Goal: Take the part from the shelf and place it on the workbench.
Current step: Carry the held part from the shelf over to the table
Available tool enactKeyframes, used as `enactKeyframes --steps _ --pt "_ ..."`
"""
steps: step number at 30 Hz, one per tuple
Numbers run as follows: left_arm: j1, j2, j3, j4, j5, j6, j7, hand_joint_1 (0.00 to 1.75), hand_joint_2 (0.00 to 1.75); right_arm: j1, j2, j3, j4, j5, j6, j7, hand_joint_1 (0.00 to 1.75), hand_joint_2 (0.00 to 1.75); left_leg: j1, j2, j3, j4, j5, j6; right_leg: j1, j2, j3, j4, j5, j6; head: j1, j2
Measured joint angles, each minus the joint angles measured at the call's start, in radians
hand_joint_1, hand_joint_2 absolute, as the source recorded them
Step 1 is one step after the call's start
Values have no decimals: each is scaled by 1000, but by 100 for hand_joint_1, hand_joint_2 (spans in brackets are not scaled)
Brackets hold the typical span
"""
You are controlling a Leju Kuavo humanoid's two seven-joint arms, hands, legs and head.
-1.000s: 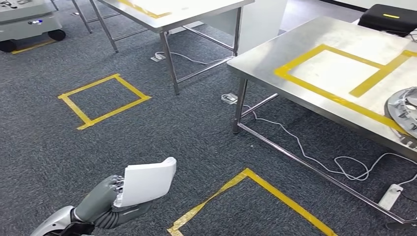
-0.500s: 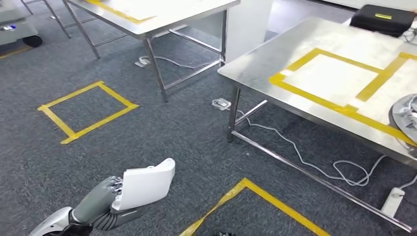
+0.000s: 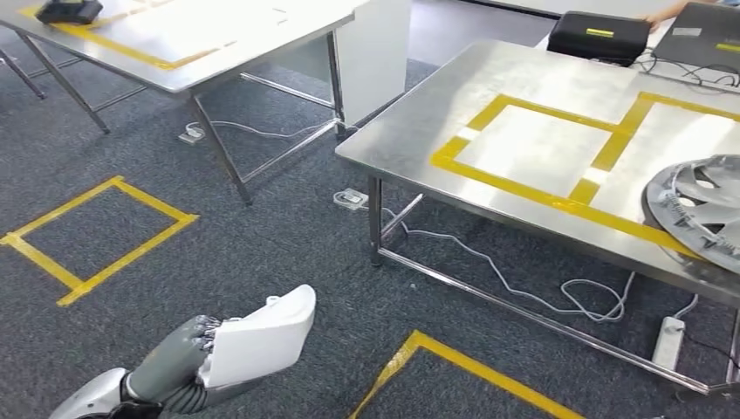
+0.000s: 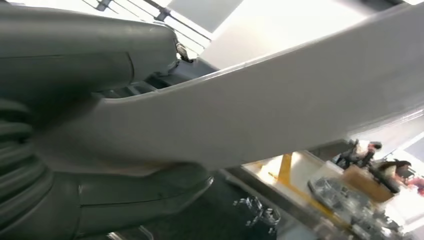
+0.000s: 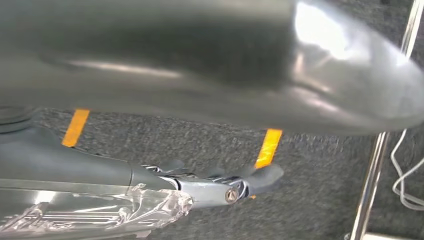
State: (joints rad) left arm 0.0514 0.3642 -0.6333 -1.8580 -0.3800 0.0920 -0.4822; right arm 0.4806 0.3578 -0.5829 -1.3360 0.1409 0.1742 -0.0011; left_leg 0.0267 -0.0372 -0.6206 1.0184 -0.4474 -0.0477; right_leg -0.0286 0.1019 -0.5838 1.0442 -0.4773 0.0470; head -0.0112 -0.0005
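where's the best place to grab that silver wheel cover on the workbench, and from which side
Probably the wheel cover's rim at the table's near edge, coming from the robot's side. It lies flat and overhangs that edge slightly, so fingers could slip under the thin rim there. Its spoked face looks too broad to grasp.

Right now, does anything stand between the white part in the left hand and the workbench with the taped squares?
Nothing visible does. The left hand holds the white part above open carpet, and the workbench has a bare taped square at its near corner; a hubcap lies further right.
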Motion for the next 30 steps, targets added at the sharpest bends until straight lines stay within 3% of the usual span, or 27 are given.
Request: enactKeyframes --steps 2,4,6,7,8,9,10,13,15,17,19,20,22,24,25,26,28,30 --pt "-3 2 -3 0 0 0 -4 175 175 3 0 -2 2 2 4 -2 0 0 -2 9 3 -1 15 16 -3 2 -4 -6 -5 14 0 0" --pt "-5 4 -4 0 1 0 -7 175 175 2 0 -5 5 5 9 -3 0 0 -2 21 8 -5 19 32 0 -37 -16 32 -33 21 4 0" --pt "-5 5 -5 -1 1 -1 -8 175 175 -3 0 -7 7 7 13 -4 0 0 -7 36 11 -6 15 44 5 -82 -72 151 -100 21 9 0" --pt "-5 5 -6 -1 1 -2 -9 175 175 -5 0 -8 8 8 15 -5 0 0 -11 44 12 -6 13 47 6 -90 -108 218 -130 21 10 0" --pt "-4 6 -7 -1 2 -4 -9 175 175 -6 0 -9 9 10 16 -6 0 0 -14 51 13 -6 10 51 7 -92 -134 266 -145 20 10 0" --pt "-4 6 -8 -1 5 -7 -10 175 175 -7 0 -11 11 11 17 -7 0 0 -18 58 16 -5 7 53 9 -93 -141 278 -139 18 10 0" --pt "-4 6 -8 -1 8 -9 -10 175 175 -7 0 -14 12 13 18 -8 0 0 -20 65 20 -5 4 54 11 -95 -127 248 -115 15 10 0" --pt "-4 6 -8 -1 16 -15 -12 175 175 -8 0 -18 14 18 22 -10 0 0 -26 82 37 -4 -8 48 22 -128 -26 49 -21 0 11 0" --pt "-3 10 -7 -1 19 -16 -14 175 175 -8 0 -18 14 19 25 -12 0 0 -29 91 45 -5 -13 39 27 -137 -2 -2 -5 -7 10 0" --pt "-2 13 -7 -1 20 -16 -15 175 175 -8 0 -19 13 19 27 -12 0 0 -28 100 50 -8 -15 29 27 -121 0 -5 -1 -14 10 0" --pt "-2 14 -7 -1 21 -16 -16 175 175 -8 0 -21 13 18 26 -12 0 0 -26 87 44 14 -36 17 22 -107 8 -11 4 -24 9 0" --pt "-2 14 -6 -1 21 -16 -16 175 175 -8 0 -22 13 17 25 -12 0 0 -25 74 28 52 -62 12 19 -100 12 -14 7 -28 8 0" --pt "-2 14 -6 -1 23 -19 -17 175 175 -10 0 -23 14 19 23 -12 0 0 -23 50 -36 185 -130 6 16 -86 11 -15 10 -32 6 0" --pt "-2 13 -6 -1 24 -22 -15 175 175 -12 0 -23 15 21 22 -13 0 0 -22 46 -85 275 -152 4 16 -69 10 -15 10 -32 7 0" --pt "-2 13 -6 -1 25 -22 -15 175 175 -12 0 -23 16 20 22 -13 0 0 -22 44 -84 268 -134 4 15 -59 10 -15 10 -32 7 0" --pt "-2 13 -6 -1 26 -23 -14 175 175 -11 0 -23 16 16 21 -12 0 0 -20 40 -63 222 -101 5 14 -50 11 -15 10 -31 7 0" --pt "1 14 -4 -1 27 -22 -14 175 175 -1 0 -12 6 -10 -4 -2 0 0 -14 10 6 83 -37 3 13 -32 12 -13 8 -23 6 0" --pt "4 14 -3 -1 27 -21 -14 175 175 17 0 13 -14 -42 -45 11 0 0 -10 -17 48 -1 -16 9 14 -16 8 -13 7 -11 7 0"
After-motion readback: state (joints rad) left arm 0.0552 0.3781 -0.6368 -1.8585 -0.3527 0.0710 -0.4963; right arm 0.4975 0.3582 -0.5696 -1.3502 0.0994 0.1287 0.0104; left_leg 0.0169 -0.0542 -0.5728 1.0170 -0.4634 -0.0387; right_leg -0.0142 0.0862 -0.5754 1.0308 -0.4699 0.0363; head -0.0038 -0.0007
